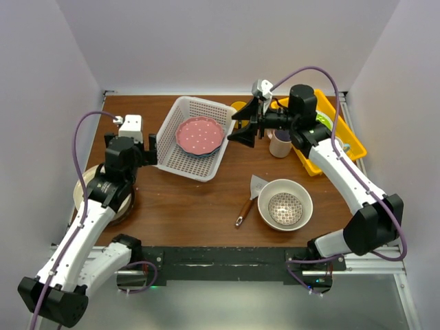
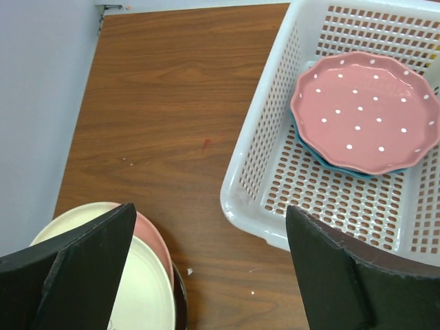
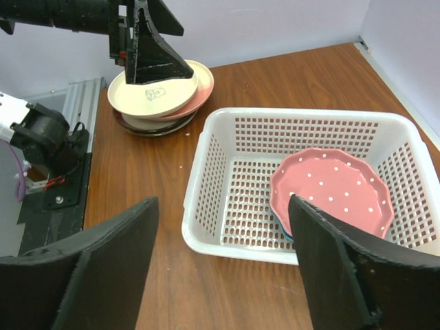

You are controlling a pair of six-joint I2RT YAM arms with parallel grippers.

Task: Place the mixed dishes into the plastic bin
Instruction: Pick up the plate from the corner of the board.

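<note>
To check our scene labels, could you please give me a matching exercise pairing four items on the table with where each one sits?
Items:
1. pink dotted plate
2. small patterned bowl
3. spatula
4. stack of plates

Places:
A. inside the large cream bowl
B. at the left edge of the table, outside the basket
C. inside the white basket
D. flat on the table, just left of the large cream bowl

Pairs: 1-C; 2-A; 3-D; 4-B
</note>
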